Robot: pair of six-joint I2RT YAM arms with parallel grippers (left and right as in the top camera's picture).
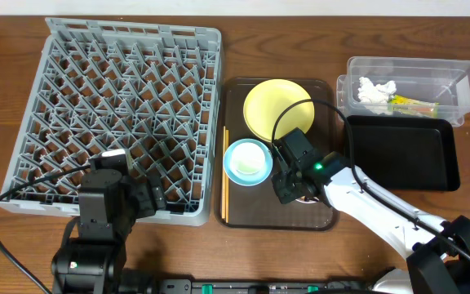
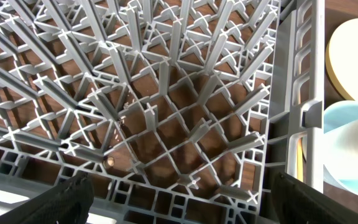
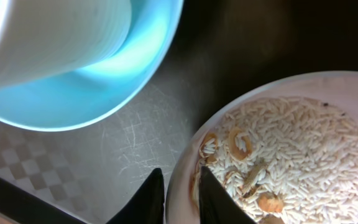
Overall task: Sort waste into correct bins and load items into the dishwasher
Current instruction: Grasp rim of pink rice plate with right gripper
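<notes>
My right gripper [image 3: 180,182] is shut on the rim of the cream-white bowl [image 3: 291,82], one finger inside and one outside. The bowl holds pale rice crumbs [image 3: 303,143] and stands on the brown tray; in the overhead view the gripper [image 1: 290,186] covers it. The light-blue bowl [image 1: 247,162] with the cream cup [image 3: 55,31] inside sits beside it, and the yellow plate [image 1: 277,108] lies behind. The chopsticks [image 1: 224,175] lie along the tray's left edge. My left gripper [image 2: 185,202] is open and empty over the grey dish rack's [image 1: 113,106] front right corner.
The brown tray [image 1: 255,208] stands between the rack and the bins. The clear tub [image 1: 463,82] at the back right holds the white tissue [image 1: 375,88] and the green-yellow wrapper [image 1: 410,104]. The black tray [image 1: 402,151] sits in front of it.
</notes>
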